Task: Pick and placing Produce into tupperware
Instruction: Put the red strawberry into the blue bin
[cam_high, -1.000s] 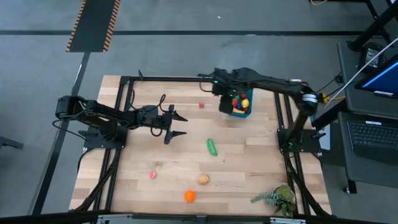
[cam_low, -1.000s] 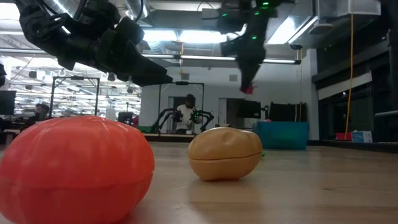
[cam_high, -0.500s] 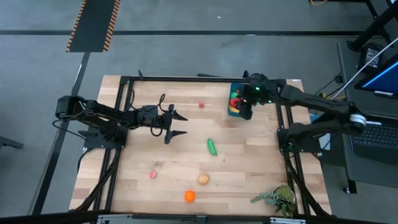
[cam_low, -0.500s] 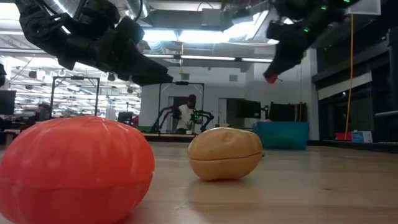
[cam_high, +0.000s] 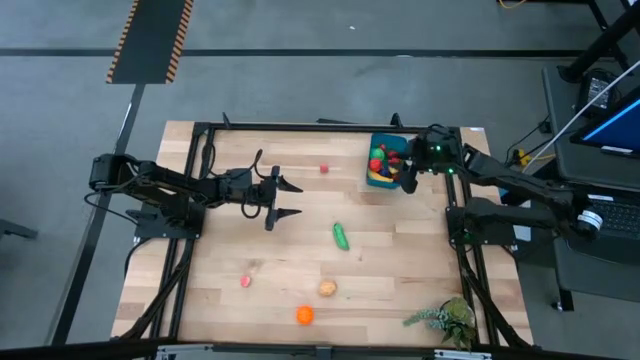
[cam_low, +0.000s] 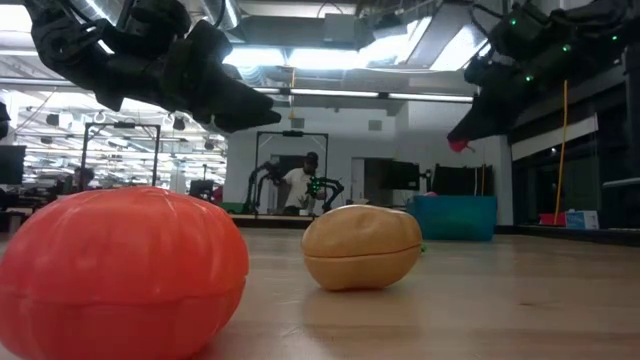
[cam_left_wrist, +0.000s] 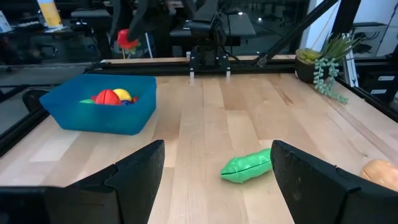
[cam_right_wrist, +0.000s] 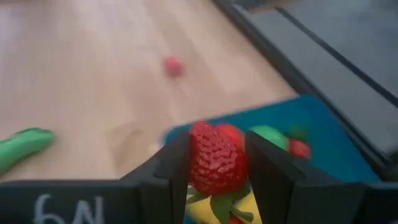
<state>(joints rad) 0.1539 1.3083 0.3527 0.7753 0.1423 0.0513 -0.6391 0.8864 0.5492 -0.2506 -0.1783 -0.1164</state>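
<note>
Strawberry over the container: release step

Item in hand. Right gripper (cam_right_wrist: 217, 171) is clamped on a red toy strawberry (cam_right_wrist: 214, 160), one finger on each side, leafy cap pointing down between them. In the high view the right gripper (cam_high: 409, 176) sits at the right edge of the tupperware (cam_high: 372, 181), at the far right of the table (cam_high: 240, 240).

Destination. The blue container already holds several pieces, red, yellow and green among them; the left wrist view shows its wall (cam_left_wrist: 99, 118) and a red and a yellow piece heaped inside.

Method, as a judgement. The berry looks to hang above the rim rather than over the middle, so shifting it a little leftward over the open interior before letting go seems wise. Lowering it close to the heap should keep it from bouncing out. Parting the fingers fully and lifting straight up ought to avoid dragging the wall.

Idle arm. Left gripper (cam_high: 284, 199) hovers at mid-left, fingers spread and holding nothing.

Stock left on the table. Green cucumber (cam_high: 342, 236) near the centre; small red piece (cam_high: 324, 169) left of the container; pink piece (cam_high: 245, 281), tan piece (cam_high: 327, 288) and orange piece (cam_high: 305, 315) along the near side. Leafy sprig (cam_high: 445, 318) at the near right corner is not produce.
</note>
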